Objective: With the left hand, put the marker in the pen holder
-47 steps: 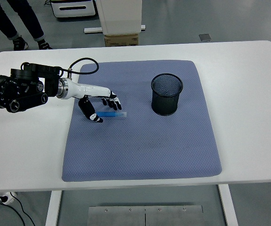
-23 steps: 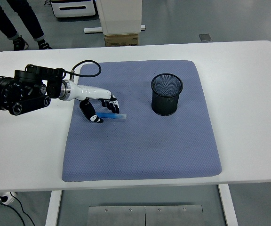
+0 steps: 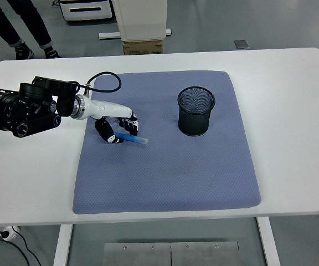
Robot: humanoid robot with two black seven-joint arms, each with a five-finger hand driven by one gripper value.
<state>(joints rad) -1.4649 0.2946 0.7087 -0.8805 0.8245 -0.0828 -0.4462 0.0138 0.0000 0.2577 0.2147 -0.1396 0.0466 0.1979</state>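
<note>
A blue marker (image 3: 133, 139) lies on the blue-grey mat (image 3: 165, 166), left of centre, its right end tilted slightly toward the near edge. My left hand (image 3: 119, 128) reaches in from the left and its curled fingers close around the marker's left end, thumb (image 3: 108, 136) on the near side. The marker's left part is hidden under the fingers. The black mesh pen holder (image 3: 196, 111) stands upright on the mat to the right, well apart from the hand. The right hand is out of view.
The mat covers the middle of the white table (image 3: 292, 111). A person's legs (image 3: 21, 27) stand on the floor beyond the table's far left corner. A white cabinet base (image 3: 143, 22) is behind the table.
The left hand's fingers have curled tighter around the marker's left end. The marker has turned slightly, its right end swinging nearer the table's front.
</note>
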